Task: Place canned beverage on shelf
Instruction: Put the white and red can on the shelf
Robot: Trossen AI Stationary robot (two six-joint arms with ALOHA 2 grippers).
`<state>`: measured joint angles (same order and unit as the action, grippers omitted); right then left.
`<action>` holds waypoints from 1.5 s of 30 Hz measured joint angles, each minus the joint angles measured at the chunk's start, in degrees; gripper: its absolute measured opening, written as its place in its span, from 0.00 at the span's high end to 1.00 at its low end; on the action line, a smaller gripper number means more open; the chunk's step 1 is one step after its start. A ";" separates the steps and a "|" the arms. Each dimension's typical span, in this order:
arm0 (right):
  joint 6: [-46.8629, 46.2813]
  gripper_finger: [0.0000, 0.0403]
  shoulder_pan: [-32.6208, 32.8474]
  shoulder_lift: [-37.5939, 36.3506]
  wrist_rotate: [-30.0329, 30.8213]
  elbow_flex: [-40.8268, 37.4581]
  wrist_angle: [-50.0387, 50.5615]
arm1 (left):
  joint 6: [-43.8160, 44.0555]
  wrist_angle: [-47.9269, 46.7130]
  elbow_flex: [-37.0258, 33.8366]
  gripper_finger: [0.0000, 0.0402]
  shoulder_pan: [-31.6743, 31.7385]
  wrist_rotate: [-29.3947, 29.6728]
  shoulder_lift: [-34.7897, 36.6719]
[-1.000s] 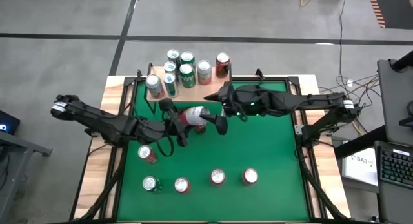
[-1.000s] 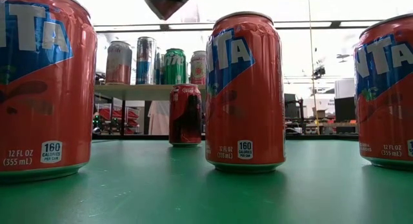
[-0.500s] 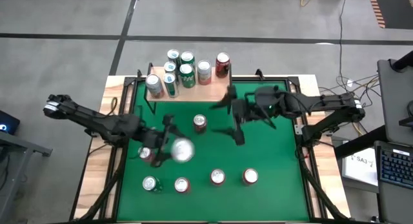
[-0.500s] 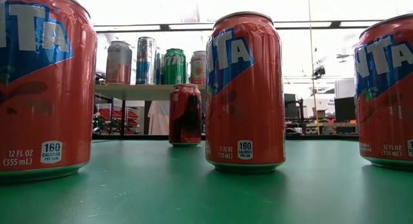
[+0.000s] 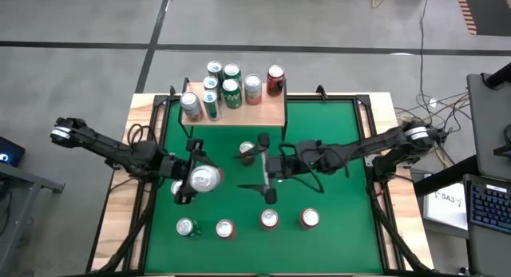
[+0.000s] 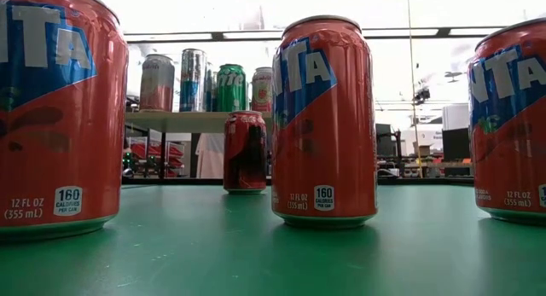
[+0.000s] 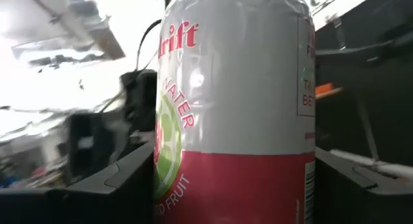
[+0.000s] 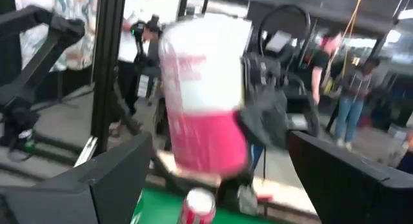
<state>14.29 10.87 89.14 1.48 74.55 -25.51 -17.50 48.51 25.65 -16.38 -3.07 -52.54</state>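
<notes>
Left gripper (image 5: pixel 194 181) closed around a white and pink can (image 5: pixel 204 179), held upright above the green table (image 5: pixel 335 149), left of centre. Right gripper (image 5: pixel 267 180) spread wide and empty, near the table's middle, fingers facing the held can. Dark red can (image 5: pixel 247 152) standing between gripper and shelf (image 5: pixel 267 109). Shelf at the far edge, bearing seven cans. Row of four cans (image 5: pixel 246 223) along the near edge.

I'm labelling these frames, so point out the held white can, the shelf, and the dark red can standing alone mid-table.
white can (image 5: pixel 204 179): high view, silver top.
shelf (image 5: pixel 267 111): high view, bare wood on the board's right part.
dark red can (image 6: pixel 245 152): low view, side of the body.
</notes>
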 joint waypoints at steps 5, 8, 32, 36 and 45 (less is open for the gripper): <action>2.88 0.13 0.00 5.72 -0.02 3.59 -5.47 | -1.33 -0.15 -0.17 0.30 -0.04 2.71 -0.78; 2.96 0.13 0.00 7.89 -0.01 6.27 -5.55 | -2.07 -0.17 -0.17 0.30 0.06 4.45 -1.10; 3.02 0.19 -2.29 10.52 -0.58 10.48 -4.09 | -2.59 9.87 -0.13 0.30 0.68 15.49 -8.94; 3.01 0.25 -2.16 10.52 2.53 10.48 -3.95 | -2.48 10.53 -0.13 0.30 0.70 15.68 -9.17; -0.16 0.31 -2.40 10.33 4.40 10.42 -2.23 | -3.93 10.77 -0.07 0.12 0.76 19.55 -8.61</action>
<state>14.14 8.47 99.46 5.88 84.97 -27.74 -21.44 59.28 25.58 -15.62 16.48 -61.14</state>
